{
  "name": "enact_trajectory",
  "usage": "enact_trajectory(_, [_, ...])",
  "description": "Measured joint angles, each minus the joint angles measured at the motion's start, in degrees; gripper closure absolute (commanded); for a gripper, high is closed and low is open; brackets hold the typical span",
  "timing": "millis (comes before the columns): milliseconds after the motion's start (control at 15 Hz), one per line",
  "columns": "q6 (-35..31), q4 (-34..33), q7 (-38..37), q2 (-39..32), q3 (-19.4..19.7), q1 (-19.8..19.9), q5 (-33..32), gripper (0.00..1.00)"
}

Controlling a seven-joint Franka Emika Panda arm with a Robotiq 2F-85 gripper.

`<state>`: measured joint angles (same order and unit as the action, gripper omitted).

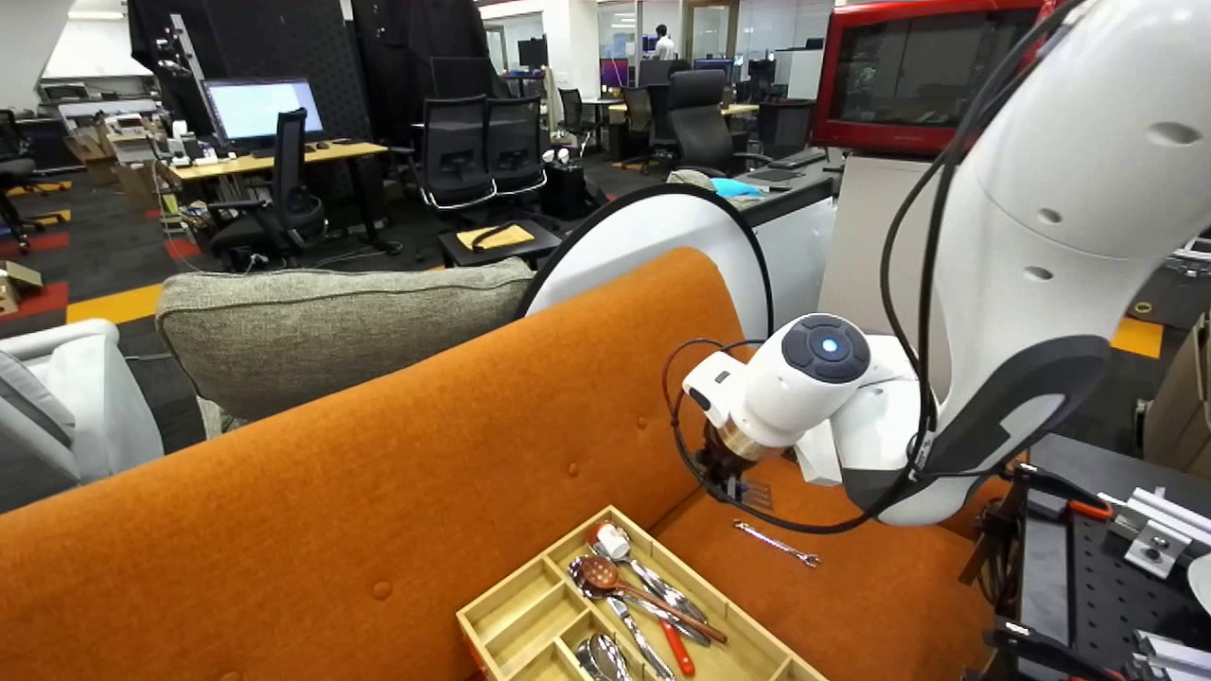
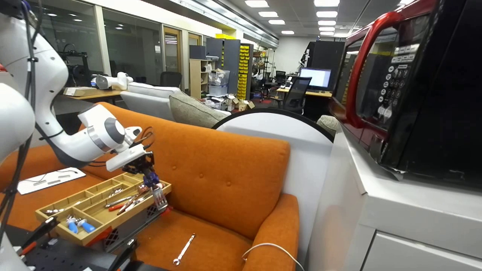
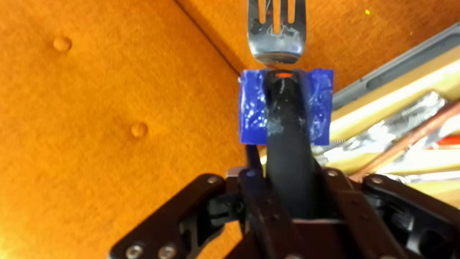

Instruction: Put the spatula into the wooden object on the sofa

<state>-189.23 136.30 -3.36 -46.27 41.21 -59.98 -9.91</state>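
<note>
The spatula (image 3: 287,122) has a black handle and a slotted metal head. My gripper (image 3: 286,107) is shut on the handle, with a blue fingertip on each side. The head (image 2: 160,198) hangs down below the fingertips (image 2: 151,179); it also shows in an exterior view (image 1: 755,493). The pale wooden tray (image 1: 511,617), also seen in an exterior view (image 2: 126,215), has several compartments holding utensils. In the wrist view its wall (image 3: 395,90) is right of my jaws. I hold the spatula above the orange sofa (image 1: 454,463), beside the tray, near the backrest (image 2: 226,162).
A silvery wrench (image 2: 184,249) lies on the seat; it also shows in an exterior view (image 1: 776,544). A black tool table (image 1: 1060,567) stands near the arm's base. A red microwave (image 2: 384,75) sits on a white cabinet. A white cord (image 2: 276,247) crosses the sofa arm.
</note>
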Motion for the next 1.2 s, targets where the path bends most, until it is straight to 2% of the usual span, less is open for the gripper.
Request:
enact_trajectory(200, [-0.92,0.42,3.4,0.23,4.22,-10.54,3.52,0.93])
enact_trajectory(333, [-1.26,0.21,5.5,-0.15,4.18,-13.59,3.85,0.93])
enact_trajectory(667, [-3.19,-0.85,11.14,-3.36,2.04,-14.27,3.77,0.93])
enact_trajectory(933, [-4.17,-2.47,17.87,-6.71,2.42,-15.85,3.59,0.93])
enact_trajectory(1200, [-3.37,-3.72,22.81,-10.53,1.55,-16.98,0.04,0.93])
